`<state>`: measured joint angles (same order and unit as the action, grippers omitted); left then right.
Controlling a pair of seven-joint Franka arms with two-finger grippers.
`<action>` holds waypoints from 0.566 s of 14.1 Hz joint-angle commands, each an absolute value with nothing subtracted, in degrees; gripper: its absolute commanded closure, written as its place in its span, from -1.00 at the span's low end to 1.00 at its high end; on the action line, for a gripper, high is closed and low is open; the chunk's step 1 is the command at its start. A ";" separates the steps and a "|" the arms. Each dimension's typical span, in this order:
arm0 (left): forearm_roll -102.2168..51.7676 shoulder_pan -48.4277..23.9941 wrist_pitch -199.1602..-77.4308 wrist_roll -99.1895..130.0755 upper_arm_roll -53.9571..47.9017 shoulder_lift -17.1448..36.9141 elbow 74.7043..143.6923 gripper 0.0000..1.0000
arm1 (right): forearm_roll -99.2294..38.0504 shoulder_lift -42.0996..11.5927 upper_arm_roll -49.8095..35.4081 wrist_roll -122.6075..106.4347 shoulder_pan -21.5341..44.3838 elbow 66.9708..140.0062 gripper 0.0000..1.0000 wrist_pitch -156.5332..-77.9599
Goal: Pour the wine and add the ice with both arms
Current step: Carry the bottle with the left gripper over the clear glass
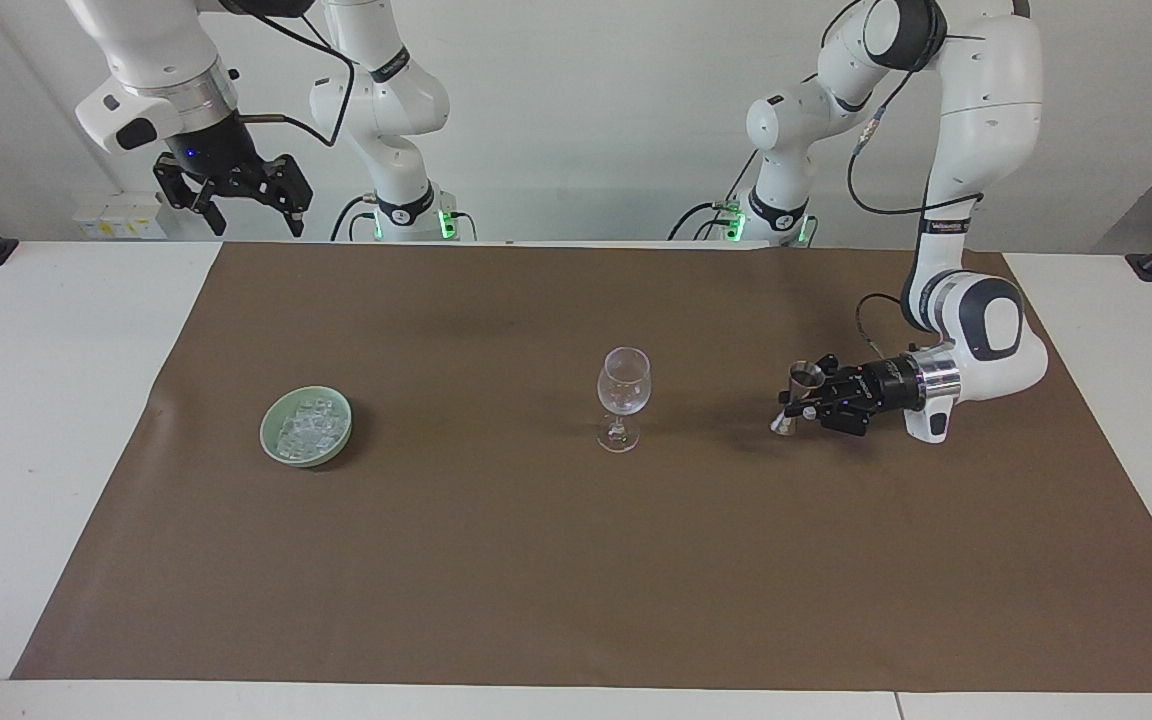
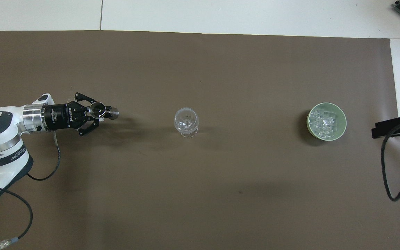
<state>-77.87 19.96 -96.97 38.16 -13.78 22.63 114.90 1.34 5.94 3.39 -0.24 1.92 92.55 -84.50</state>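
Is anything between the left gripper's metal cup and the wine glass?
Nothing visible: only bare brown mat lies between the metal cup, held in the shut left gripper, and the wine glass at mid-table.

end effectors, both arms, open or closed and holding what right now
Left end effector: closed on a small metal measuring cup, held above the brown mat.
Right end effector: open, holding nothing, waiting.

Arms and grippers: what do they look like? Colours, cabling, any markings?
Both arms are white, rounded and jointed, with dark joint caps and silver wrist rings. The left gripper and right gripper are black, with two fingers on splayed linkages. Loose black cables run along each arm. White lettering marks the left gripper's body; green lights glow at both bases.
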 commanded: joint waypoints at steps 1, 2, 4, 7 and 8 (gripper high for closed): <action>-79.10 18.29 -97.29 41.57 -13.36 20.39 115.31 1.00 | 0.97 6.42 3.34 -1.76 1.58 92.55 -1.00 -83.58; -79.19 18.11 -97.21 41.83 -13.36 20.30 115.31 1.00 | 0.97 6.42 3.34 -1.76 1.58 92.55 -1.00 -83.58; -79.80 17.76 -97.21 43.23 -13.71 20.22 115.31 1.00 | 0.97 6.42 3.25 -1.67 1.58 92.55 -1.00 -83.58; -80.60 17.75 -97.56 46.05 -15.20 19.86 115.14 1.00 | 0.97 6.42 3.34 -1.67 1.58 92.55 -1.00 -83.58; -80.68 17.75 -97.73 46.49 -15.73 19.86 115.14 1.00 | 0.97 6.42 3.34 -1.76 1.58 92.55 -1.00 -83.58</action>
<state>-79.36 18.34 -97.02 44.06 -15.24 21.07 114.83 1.34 5.94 3.39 -0.24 1.92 92.54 -84.50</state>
